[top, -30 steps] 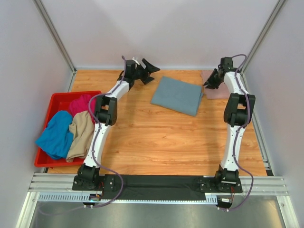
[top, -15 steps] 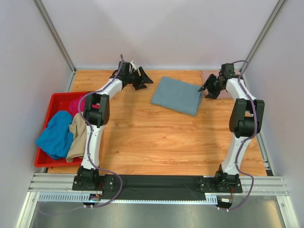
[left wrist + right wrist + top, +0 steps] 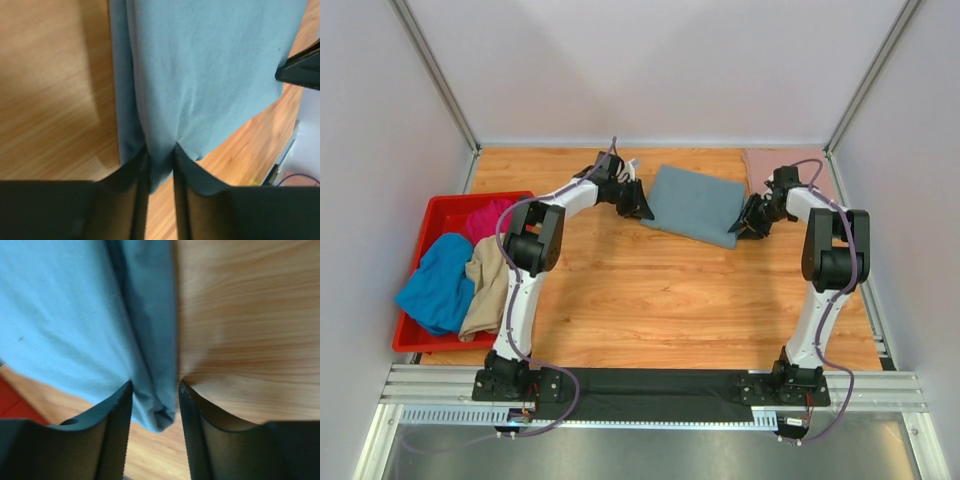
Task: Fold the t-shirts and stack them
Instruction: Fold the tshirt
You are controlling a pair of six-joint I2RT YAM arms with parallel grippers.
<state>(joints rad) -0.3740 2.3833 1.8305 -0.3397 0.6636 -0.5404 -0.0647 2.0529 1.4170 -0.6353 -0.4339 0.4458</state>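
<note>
Nearest me on the left, the red bin (image 3: 430, 212) holds 3 unfolded t-shirts: bright blue (image 3: 432, 283), beige (image 3: 490, 285) and magenta (image 3: 488, 218). Further out on the wooden surface (image 3: 650, 290) lies the slate grey-blue t-shirt (image 3: 695, 203), folded to a rectangle, with 1 of my claws at each end. My left claw (image 3: 640, 208) is clamped on its left edge, the cloth pinched thin between the jaws. My right claw (image 3: 750, 222) straddles the near right corner; folded cloth fills the gap, but I cannot tell whether the jaws are biting yet. At the far right corner lies the dusty-pink t-shirt (image 3: 758, 162), folded. I judge this step is carrying the slate one toward the middle of the table. To do it well I should catch every layer on the right, then raise both ends level and together, keeping the cloth just taut so the fold does not spill open
</note>
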